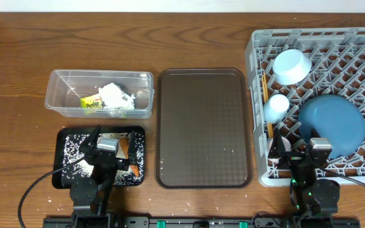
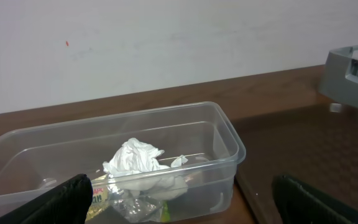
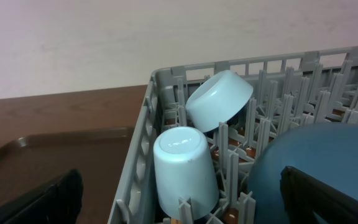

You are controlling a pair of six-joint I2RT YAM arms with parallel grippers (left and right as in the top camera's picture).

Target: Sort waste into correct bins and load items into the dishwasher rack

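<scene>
Crumpled white tissue (image 1: 115, 95) and the yellow-green wrapper (image 1: 92, 103) lay in the clear tub (image 1: 100, 73) on the counter (image 1: 18, 63). The dark-blue plate (image 1: 332, 123), bowl (image 1: 292, 66) and cup (image 1: 275, 107) sat in the grey rack (image 1: 256, 95). The left pincer (image 2: 185, 202) and right pincer (image 3: 188, 202) both stood wide open, empty.

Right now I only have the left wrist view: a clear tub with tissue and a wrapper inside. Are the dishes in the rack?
Observer: Yes. Overhead shows the dark-blue plate, light-blue bowl and light-blue cup inside the grey rack.
Operator: Anything left on the brown tray?
Observer: No dishes. The brown tray shows only a few white specks.
Operator: Where is the rice?
Observer: The rice grains lie scattered in the black tray, along with an orange carrot piece.
</scene>
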